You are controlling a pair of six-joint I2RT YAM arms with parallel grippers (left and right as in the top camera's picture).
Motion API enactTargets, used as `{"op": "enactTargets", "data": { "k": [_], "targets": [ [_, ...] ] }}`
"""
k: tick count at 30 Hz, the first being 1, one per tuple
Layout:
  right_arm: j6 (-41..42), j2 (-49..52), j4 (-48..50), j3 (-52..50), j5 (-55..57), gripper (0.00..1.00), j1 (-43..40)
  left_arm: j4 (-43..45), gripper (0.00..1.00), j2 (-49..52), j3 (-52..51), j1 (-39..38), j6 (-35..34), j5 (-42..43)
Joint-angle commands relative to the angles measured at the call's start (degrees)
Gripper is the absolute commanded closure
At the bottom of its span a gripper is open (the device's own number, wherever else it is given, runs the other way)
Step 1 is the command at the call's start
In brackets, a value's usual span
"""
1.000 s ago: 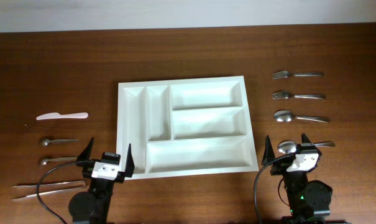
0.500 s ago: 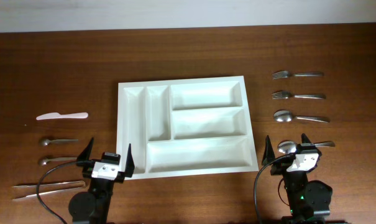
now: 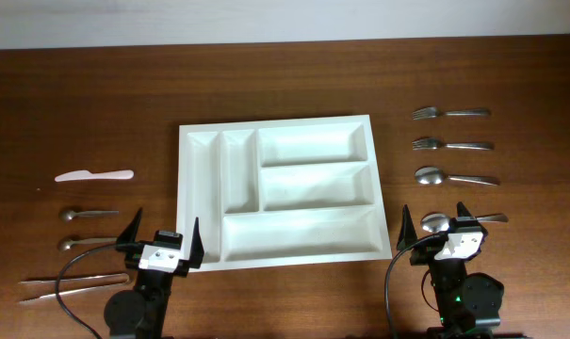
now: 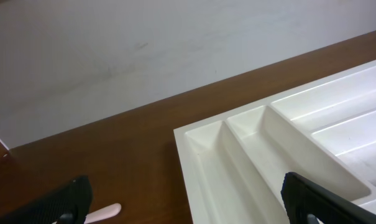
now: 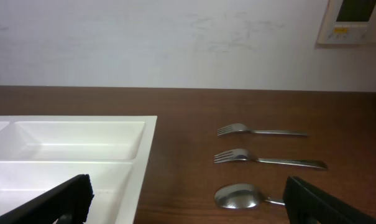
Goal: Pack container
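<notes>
Got my left claw (image 3: pixel 164 231) and right claw (image 3: pixel 435 217) both spread open and empty either side of the big white plastic cutlery tray (image 3: pixel 303 235), right one over the shiny steel spoon (image 3: pixel 437 224) lying crosswise just right of it.

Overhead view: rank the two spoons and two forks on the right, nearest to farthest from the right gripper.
1. Lowest spoon, beneath the right gripper.
2. Upper spoon, just beyond.
3. Lower fork, farther up.
4. Top fork, farthest.

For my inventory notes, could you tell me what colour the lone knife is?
The knife is pale pink, clearest in the overhead view.
</notes>
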Motion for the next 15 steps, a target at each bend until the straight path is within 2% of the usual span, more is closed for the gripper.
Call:
{"op": "enactTargets", "data": {
  "k": [1, 12, 15],
  "targets": [
    [-0.4, -0.5, -0.3, -0.3, 0.7, 0.01, 0.6, 0.1, 0.01, -0.4, -0.5, 0.3, -0.2, -0.6],
    [-0.2, -0.5, 0.2, -0.3, 1.4, 0.01, 0.6, 0.1, 0.01, -0.4, -0.5, 0.3, -0.1, -0.6],
    [3.3, -0.5, 1.1, -0.3, 0.9, 0.01, 0.6, 0.1, 0.01, -0.4, -0.5, 0.3, -0.2, -0.6]
  ]
}}
